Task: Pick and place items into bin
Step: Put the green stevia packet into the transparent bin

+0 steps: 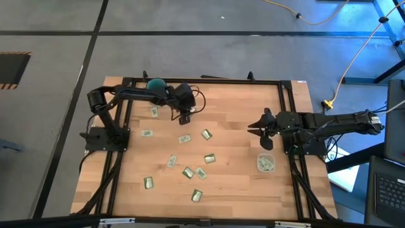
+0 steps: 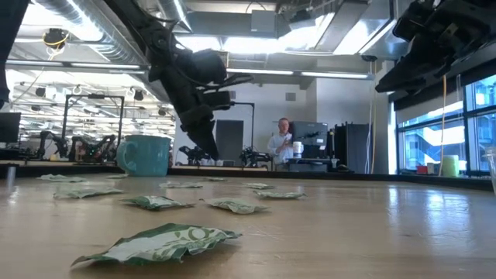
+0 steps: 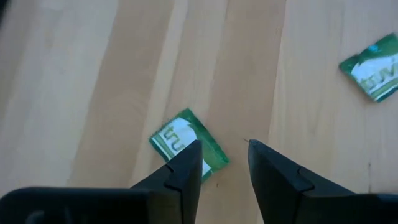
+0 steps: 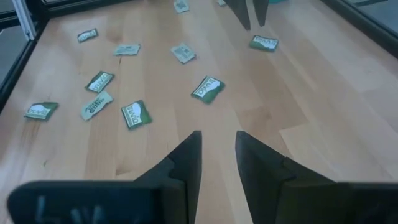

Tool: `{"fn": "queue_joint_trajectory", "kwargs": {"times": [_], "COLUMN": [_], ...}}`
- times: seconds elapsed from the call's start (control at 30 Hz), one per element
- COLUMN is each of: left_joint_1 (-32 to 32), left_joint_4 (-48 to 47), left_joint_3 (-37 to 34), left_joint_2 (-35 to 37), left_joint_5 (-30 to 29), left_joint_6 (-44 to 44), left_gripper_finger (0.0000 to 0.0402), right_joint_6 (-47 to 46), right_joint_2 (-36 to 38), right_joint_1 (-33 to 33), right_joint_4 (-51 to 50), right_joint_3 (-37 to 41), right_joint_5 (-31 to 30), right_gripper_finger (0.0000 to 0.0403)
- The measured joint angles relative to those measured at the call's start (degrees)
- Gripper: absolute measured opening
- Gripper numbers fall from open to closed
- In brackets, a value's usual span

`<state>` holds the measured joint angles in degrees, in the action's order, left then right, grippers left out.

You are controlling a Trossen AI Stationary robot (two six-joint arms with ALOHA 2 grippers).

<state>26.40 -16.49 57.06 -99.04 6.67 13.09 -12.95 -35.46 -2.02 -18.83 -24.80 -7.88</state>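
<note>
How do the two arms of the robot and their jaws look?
Both arms are dark, almost black, built of jointed segments. The left arm carries a thin black cable looping beside its wrist. Each gripper, left and right, ends in two dark, wedge-shaped jaws tapering towards the tips.

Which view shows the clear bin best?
The high view: the bin sits whole near the right gripper, with packets inside. The low view catches only a sliver at its right edge. Neither wrist view shows it.

Smooth pale wood table (image 1: pixel 240 133), glossy packets (image 3: pixel 188 144)
</note>
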Motion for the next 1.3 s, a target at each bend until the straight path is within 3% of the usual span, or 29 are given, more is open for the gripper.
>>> {"fn": "queue_joint_trajectory", "kwargs": {"times": [0.7, 1.3], "left_joint_1": [0.0, 0.0], "left_joint_4": [3.0, 2.9], "left_joint_3": [0.2, 0.1], "left_joint_2": [-7.0, -6.8], "left_joint_5": [-2.6, -2.6], "left_joint_6": [1.7, 1.4], "left_gripper_finger": [0.0104, 0.0022], "right_joint_6": [1.4, 1.5], "right_joint_2": [0.0, 0.0], "right_joint_1": [0.0, 0.0], "right_joint_4": [-0.2, -0.3], "right_joint_3": [0.0, 0.0], "right_joint_5": [0.0, -0.1], "right_gripper_finger": [0.0102, 0.0102]}}
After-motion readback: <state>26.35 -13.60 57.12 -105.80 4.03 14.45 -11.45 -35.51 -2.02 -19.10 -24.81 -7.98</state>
